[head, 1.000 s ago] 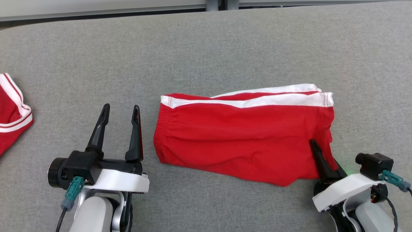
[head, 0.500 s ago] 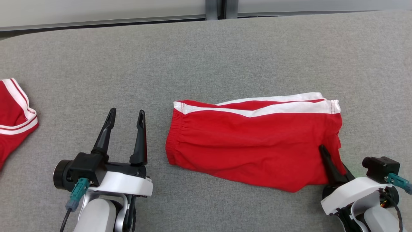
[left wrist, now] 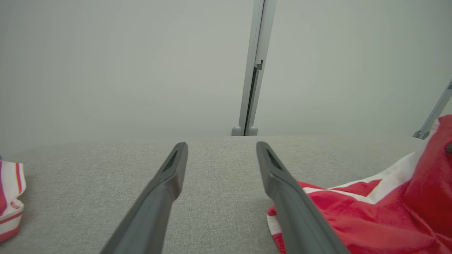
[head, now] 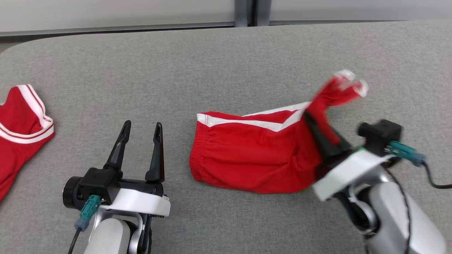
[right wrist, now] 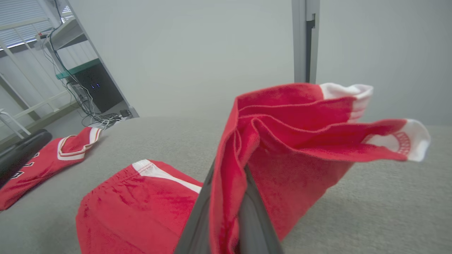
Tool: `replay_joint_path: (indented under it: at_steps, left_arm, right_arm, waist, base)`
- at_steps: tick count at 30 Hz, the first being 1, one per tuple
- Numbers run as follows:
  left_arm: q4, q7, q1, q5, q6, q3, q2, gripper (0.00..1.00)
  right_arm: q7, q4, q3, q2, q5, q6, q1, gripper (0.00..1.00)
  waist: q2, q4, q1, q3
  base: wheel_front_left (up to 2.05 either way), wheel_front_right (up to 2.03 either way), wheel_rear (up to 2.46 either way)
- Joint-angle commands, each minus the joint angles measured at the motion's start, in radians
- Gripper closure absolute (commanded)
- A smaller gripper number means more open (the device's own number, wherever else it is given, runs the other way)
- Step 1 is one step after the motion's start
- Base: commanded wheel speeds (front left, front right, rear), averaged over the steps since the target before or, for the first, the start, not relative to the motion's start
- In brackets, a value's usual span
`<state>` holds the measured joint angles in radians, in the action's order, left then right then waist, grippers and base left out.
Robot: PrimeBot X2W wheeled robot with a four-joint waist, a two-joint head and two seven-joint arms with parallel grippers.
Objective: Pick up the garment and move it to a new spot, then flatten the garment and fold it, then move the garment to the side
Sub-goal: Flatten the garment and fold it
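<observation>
Head view, and the right gripper [head: 312, 121] has its two dark fingers pinched tight on the right end of the red shorts with white side stripes [head: 254, 155]. That end is raised clear of the grey fabric tabletop [head: 212, 63], while the waistband end lies flat at centre. Just left of the shorts, the left gripper [head: 143, 124] hovers, fingers spread wide, holding nothing. A second red-and-white garment [head: 21, 130] lies at the table's left edge, well apart.

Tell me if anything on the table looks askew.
The red shorts are askew: leg end bunched and lifted off the grey table, pinched by the right gripper; waistband end lies flat.
</observation>
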<state>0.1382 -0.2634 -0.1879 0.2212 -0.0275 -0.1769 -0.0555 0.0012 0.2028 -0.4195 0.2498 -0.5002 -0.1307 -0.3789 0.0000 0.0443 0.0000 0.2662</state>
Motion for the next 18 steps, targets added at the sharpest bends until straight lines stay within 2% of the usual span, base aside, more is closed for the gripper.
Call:
replay_joint_path:
  at_steps: [1, 6, 13, 15, 16, 18]
  left_arm:
    - [0.002, -0.001, 0.002, 0.007, 0.001, 0.001, -0.004, 0.00]
    - [0.002, -0.001, -0.005, 0.016, -0.003, 0.001, -0.001, 0.00]
    - [0.003, -0.001, -0.028, 0.017, -0.003, -0.009, 0.001, 0.00]
    - [0.001, -0.001, -0.025, 0.018, -0.007, -0.007, 0.002, 0.00]
    - [0.000, -0.001, -0.023, 0.019, -0.010, -0.005, 0.002, 0.00]
    - [0.000, -0.001, -0.018, 0.021, -0.011, -0.004, 0.002, 0.00]
  right_arm:
    - [0.017, -0.021, -0.025, -0.016, 0.003, 0.000, -0.018, 1.00]
    - [0.072, -0.019, -0.154, -0.090, -0.014, 0.000, -0.070, 1.00]
    - [0.070, 0.134, -0.282, -0.152, -0.042, 0.000, -0.110, 0.99]
    - [0.039, 0.170, -0.291, -0.159, -0.037, 0.000, -0.121, 0.13]
    - [0.028, 0.187, -0.300, -0.162, -0.034, 0.000, -0.119, 0.00]
    - [-0.010, 0.202, -0.310, -0.167, -0.031, 0.000, -0.125, 0.00]
  waist:
    - [0.0000, 0.011, 0.0000, -0.004]
    - [0.0000, 0.050, 0.0000, -0.003]
    - [0.0000, 0.101, 0.0000, 0.015]
    - [0.0000, 0.105, 0.0000, 0.017]
    - [0.0000, 0.106, 0.0000, 0.019]
    - [0.0000, 0.107, 0.0000, 0.019]
  base:
    - [0.00, 0.00, 0.00]
    - [0.00, 0.00, 0.00]
    - [0.00, 0.00, 0.00]
    - [0.00, 0.00, 0.00]
    - [0.00, 0.00, 0.00]
    - [0.00, 0.00, 0.00]
